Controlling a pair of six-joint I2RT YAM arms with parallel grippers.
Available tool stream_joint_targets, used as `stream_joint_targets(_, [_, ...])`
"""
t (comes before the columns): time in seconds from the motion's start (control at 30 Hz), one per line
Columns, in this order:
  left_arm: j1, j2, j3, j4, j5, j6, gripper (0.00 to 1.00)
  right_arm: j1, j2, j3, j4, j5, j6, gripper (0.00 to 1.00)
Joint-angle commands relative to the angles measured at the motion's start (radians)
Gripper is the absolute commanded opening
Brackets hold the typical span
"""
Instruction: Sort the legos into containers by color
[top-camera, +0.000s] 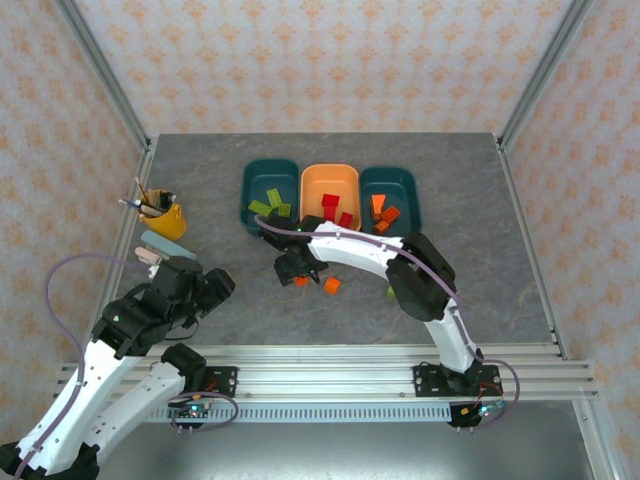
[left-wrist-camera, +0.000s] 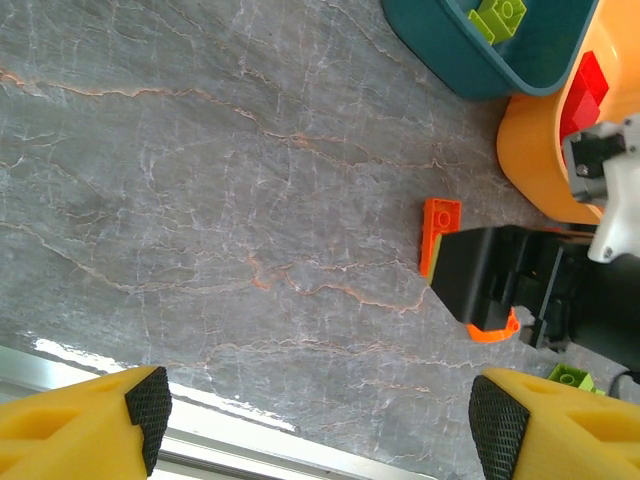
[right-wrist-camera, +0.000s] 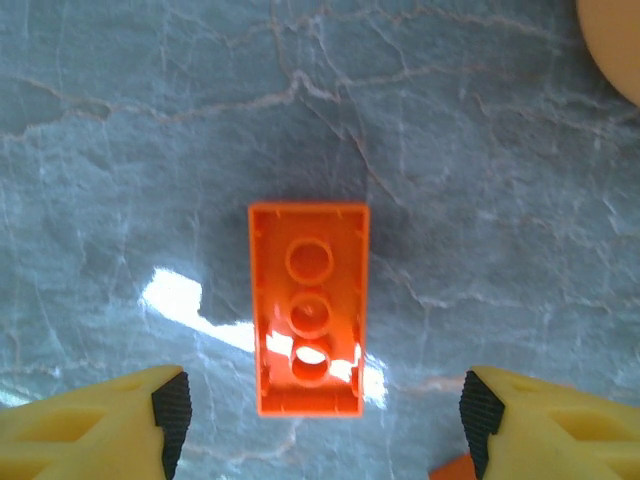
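**A:** What sits on the table (top-camera: 480, 260)?

**B:** A light orange tray (top-camera: 331, 172) lies toward the far side, with red bricks (top-camera: 333, 208) inside. In the overhead view, a dark teal tray (top-camera: 255, 190) sits just beside it on the left and holds olive green bricks (top-camera: 270, 208). Another teal tray (top-camera: 408, 190) sits just beside it on the right and holds orange bricks (top-camera: 383, 213).

**A:** Are any bricks outside the trays?

**B:** Yes. An upturned orange brick (right-wrist-camera: 308, 308) lies on the grey marbled surface, in front of the light orange tray and slightly to its left. Its hollow underside faces up. A second loose orange brick (top-camera: 332, 285) lies near it, straight in front of the tray. A small green brick (left-wrist-camera: 570, 377) lies in front of the tray and off to its right.

**A:** Where is the right gripper?

**B:** The right gripper (right-wrist-camera: 325, 410) hangs over the upturned orange brick, in front of the tray's left corner. Its yellow fingers (right-wrist-camera: 172, 405) stand wide apart, with a clear gap to the brick on each side.

**A:** And the left gripper?

**B:** The left gripper (left-wrist-camera: 323, 405) sits well to the left of the tray, nearer the arm bases. Its fingers are spread wide with nothing between them.
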Motion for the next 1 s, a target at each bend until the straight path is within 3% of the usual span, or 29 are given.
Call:
stream_joint_targets(0.0, [-0.005, -0.01, -0.007, -0.038, -0.039, -0.022, 0.81, 0.002, 0.046, 0.063, -0.048, 0.028, -0.016, 0.69])
stream_joint_targets(0.53, [-0.006, -0.007, -0.005, -0.014, -0.03, -0.017, 0.81, -0.014, 0.14, 0.114, -0.073, 0.014, 0.018, 0.43])
stream_joint_targets(0.97, [-0.005, 0.016, 0.002, 0.018, -0.011, -0.001, 0.81, -0.031, 0.125, 0.134, -0.09, -0.002, 0.019, 0.3])
